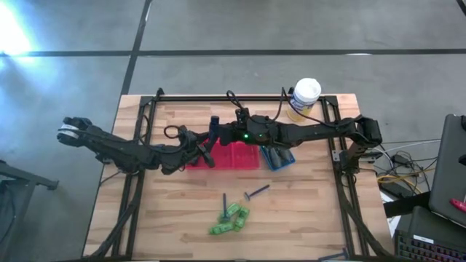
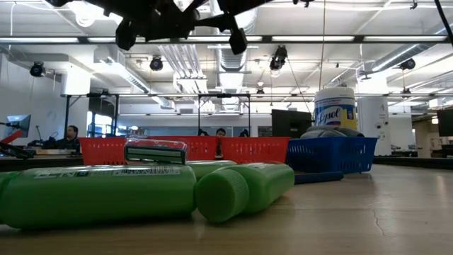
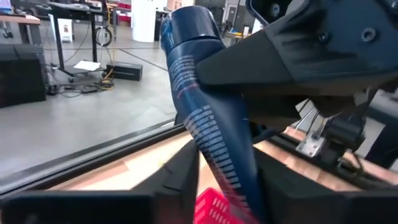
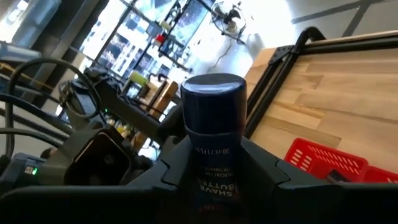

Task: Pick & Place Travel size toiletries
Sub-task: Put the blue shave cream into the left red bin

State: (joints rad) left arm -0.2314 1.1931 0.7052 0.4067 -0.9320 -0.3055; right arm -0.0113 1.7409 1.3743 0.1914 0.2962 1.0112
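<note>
Above the red basket (image 1: 222, 156), both grippers meet on one dark tube (image 1: 215, 125). The right gripper (image 4: 208, 180) is clamped on the tube below its cap. The left gripper (image 3: 224, 180) has its fingers against the tube's lower part; whether it grips firmly cannot be told. The blue basket (image 1: 279, 157) sits just right of the red one. Green tubes (image 1: 230, 220) and two razors (image 1: 256, 192) lie near the table's (image 1: 306, 211) front edge.

I see a dark navy tube (image 3: 208, 118) with white lettering, bright green tubes (image 1: 230, 220), a red basket (image 1: 234, 156), a blue basket (image 1: 279, 158), a pale wood worktop (image 1: 175, 211).
</note>
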